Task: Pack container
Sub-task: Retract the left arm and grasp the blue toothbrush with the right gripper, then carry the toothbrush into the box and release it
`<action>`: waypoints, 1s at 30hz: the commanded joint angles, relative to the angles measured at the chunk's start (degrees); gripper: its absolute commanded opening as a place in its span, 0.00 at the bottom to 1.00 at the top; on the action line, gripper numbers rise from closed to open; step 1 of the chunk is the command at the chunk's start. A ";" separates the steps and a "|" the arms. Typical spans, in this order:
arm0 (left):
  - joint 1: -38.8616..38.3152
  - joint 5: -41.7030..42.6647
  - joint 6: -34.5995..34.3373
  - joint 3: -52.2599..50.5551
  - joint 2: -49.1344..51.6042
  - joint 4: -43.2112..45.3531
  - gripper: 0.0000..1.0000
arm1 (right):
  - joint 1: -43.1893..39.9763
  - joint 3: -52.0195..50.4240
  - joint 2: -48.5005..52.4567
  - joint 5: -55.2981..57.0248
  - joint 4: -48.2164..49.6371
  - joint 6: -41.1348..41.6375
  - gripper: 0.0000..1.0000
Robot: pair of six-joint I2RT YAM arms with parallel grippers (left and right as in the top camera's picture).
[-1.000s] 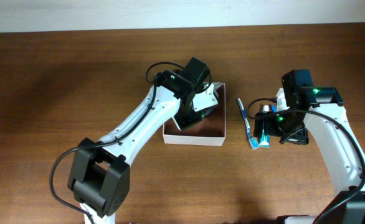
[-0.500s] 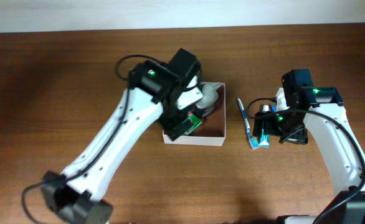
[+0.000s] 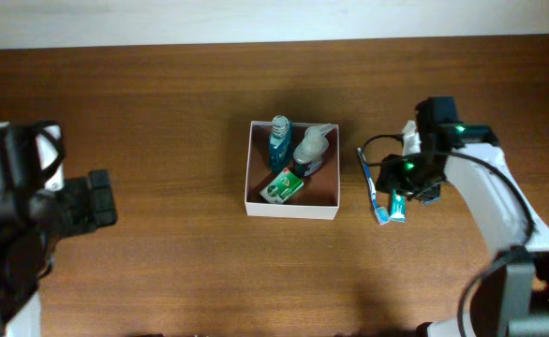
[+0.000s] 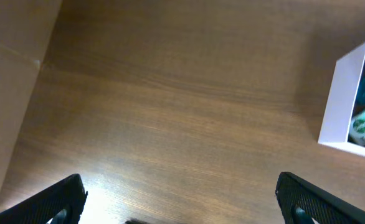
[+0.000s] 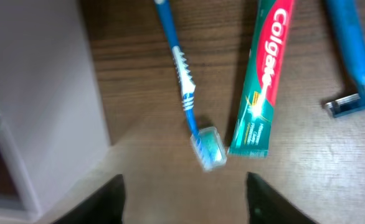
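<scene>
The right gripper (image 5: 184,186) hangs half open and empty over the toothbrush (image 5: 182,81) head. The toothpaste (image 5: 263,74) lies just beside it, so a sloppy pinch probably snags both.

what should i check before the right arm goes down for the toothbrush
1. Right gripper open and empty: ok.
2. Right gripper lined up over the toothbrush: ok, its head lies just ahead of the fingers.
3. Toothbrush clear of the toothpaste: cannot tell, the brush head lies very close to the tube's end.
4. Razor out of the way: ok, it lies on the far side of the tube.
5. Room left in the container: ok, bare floor shows in its front right part.
6. Left gripper away from the container: ok, off to the side, open.
</scene>
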 commanded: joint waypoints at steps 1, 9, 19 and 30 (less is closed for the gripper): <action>0.81 2.19 -1.03 0.28 -0.52 0.35 0.99 | 2.51 0.48 5.73 4.13 2.82 -0.72 0.59; 0.81 2.19 -1.03 0.26 -0.90 0.31 0.99 | 4.81 0.48 13.64 6.10 12.46 -1.55 0.45; 0.81 2.19 -1.05 0.28 -0.90 0.31 0.99 | 4.81 1.07 15.47 6.05 8.57 -0.46 0.04; 0.81 2.19 -1.03 0.26 -0.90 0.31 0.99 | 7.67 13.31 -8.26 5.90 -9.92 -0.26 0.04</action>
